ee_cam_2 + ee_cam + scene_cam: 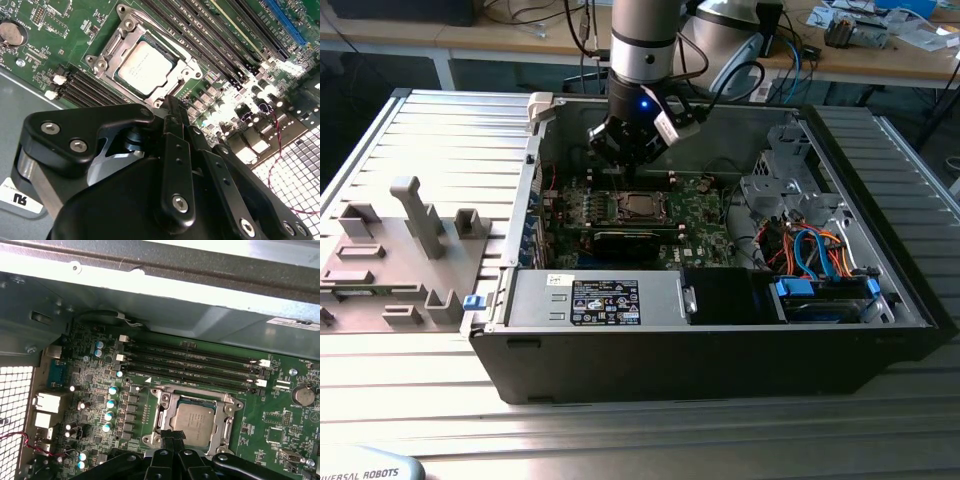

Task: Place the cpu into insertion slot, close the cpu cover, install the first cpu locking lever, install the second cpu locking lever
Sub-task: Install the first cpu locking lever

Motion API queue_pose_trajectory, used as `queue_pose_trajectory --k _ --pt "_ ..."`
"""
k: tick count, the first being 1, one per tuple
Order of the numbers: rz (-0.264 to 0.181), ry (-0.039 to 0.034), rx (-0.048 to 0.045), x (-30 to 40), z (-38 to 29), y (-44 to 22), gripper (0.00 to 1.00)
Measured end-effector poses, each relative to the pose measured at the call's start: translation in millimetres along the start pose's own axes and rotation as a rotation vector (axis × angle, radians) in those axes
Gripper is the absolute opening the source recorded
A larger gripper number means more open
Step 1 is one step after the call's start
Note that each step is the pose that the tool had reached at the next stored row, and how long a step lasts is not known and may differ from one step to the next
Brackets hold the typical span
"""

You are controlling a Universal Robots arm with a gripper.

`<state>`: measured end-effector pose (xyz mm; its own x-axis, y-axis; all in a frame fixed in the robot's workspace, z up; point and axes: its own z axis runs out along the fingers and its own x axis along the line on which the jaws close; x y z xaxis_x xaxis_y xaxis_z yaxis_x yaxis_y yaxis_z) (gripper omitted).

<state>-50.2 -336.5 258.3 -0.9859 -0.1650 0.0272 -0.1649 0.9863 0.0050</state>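
I read the fingers (172,439) as pressed together, holding nothing, tips at the socket edge. Gripper (172,112) sits approx. 6 o'clock of the cpu (194,422) in the first wrist view. Cpu is seated in the insertion slot (162,402) (cpu cover (186,70) framing it) on the green mobo (280,435).

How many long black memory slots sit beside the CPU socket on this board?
8 memory slots, parallel and side by side, 4 between the cpu and the case wall and 4 on the cpu's other side; those last 4 are hidden in the first wrist view.
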Motion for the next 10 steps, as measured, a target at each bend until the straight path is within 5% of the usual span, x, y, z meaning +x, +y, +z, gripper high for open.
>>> queue_pose_trajectory --k 10 --pt "0.0 -0.0001 -0.0001 0.1 -2.8 0.0 0.11"
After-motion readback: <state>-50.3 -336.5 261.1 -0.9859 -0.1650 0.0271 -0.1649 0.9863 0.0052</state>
